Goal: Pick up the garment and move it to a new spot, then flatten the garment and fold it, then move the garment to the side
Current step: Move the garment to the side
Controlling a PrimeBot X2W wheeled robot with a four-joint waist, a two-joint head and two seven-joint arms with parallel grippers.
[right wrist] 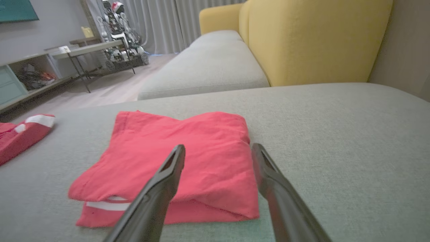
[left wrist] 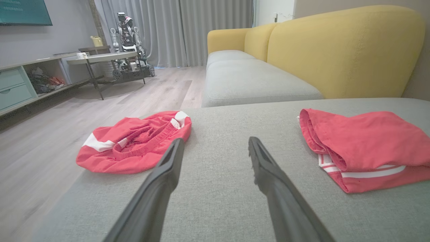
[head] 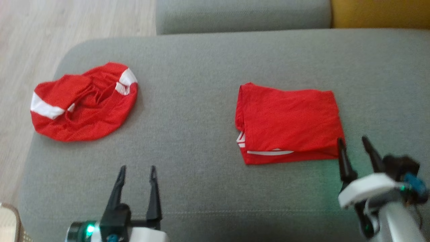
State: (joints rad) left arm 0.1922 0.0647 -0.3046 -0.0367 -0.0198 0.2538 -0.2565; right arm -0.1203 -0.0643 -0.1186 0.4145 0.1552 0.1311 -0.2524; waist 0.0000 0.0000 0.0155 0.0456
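Surface: grey sofa seat (head: 208, 67), yellow backrest (left wrist: 336, 50) behind it, wood floor (head: 27, 40) at 10 o'clock.
Task item: folded red garment (head: 289, 121) lay flat at 3 o'clock on the seat, a rough rectangle with white stripes showing along its near edge.
Other item: crumpled red shorts (head: 84, 104) with white bands lay in a heap at 9 o'clock, well apart from the folded piece.
Left gripper (head: 137, 168): at 7 o'clock above bare cushion, jaws spread wide, holding nothing.
Right gripper (head: 352, 139): at 4 o'clock, jaws released and empty, one finger over the garment's near right corner; contact could not be determined.
Step in hand: judged the last one, moving the garment to the side, since flattening and folding looked complete.
Next move: judged to need a grip through all layers at that corner, so the stack slides or lifts without unfolding.
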